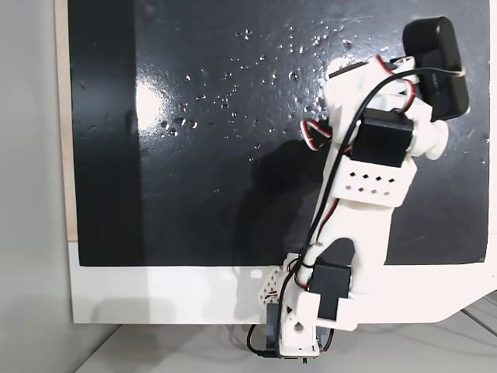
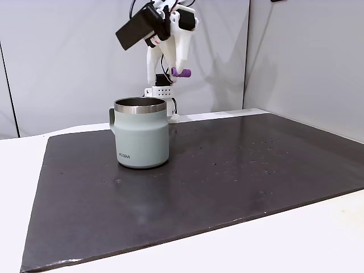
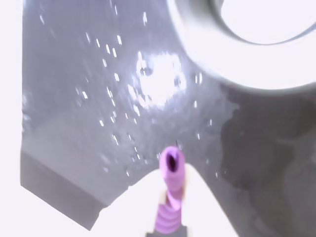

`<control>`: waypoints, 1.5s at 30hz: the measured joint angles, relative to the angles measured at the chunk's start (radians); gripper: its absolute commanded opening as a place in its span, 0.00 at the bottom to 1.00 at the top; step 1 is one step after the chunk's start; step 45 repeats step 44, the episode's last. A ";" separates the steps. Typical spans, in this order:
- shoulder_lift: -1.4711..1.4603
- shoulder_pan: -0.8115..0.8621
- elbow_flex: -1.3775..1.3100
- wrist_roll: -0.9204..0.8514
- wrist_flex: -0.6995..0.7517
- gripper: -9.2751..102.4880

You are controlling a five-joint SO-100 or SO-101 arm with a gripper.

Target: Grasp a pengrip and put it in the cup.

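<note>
The pengrip (image 2: 181, 72) is high in the air, pinched between the two fingers of the gripper (image 2: 180, 71); in the wrist view it sticks out forward from the claw. So the grasp and the lift look done. The cup (image 2: 140, 132) stands upright on the dark mat (image 2: 239, 165), below and somewhat to the left in this fixed view. I judge that carrying it over the cup's mouth and releasing remain.

- One pengrip (image 2: 182, 73), light purple
- One cup (image 2: 140, 139), steel with a grey-green wall
- One dark mat (image 2: 239, 165)
- One white arm (image 1: 365, 194)
</note>
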 measured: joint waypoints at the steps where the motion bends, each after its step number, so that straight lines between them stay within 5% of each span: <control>1: -0.029 0.020 -0.046 -0.012 0.012 0.08; 20: -0.287 0.230 -0.331 -0.224 0.055 0.08; 29: -0.328 0.268 -0.380 -0.253 0.055 0.29; 45: -0.328 0.275 -0.380 -0.262 0.055 0.30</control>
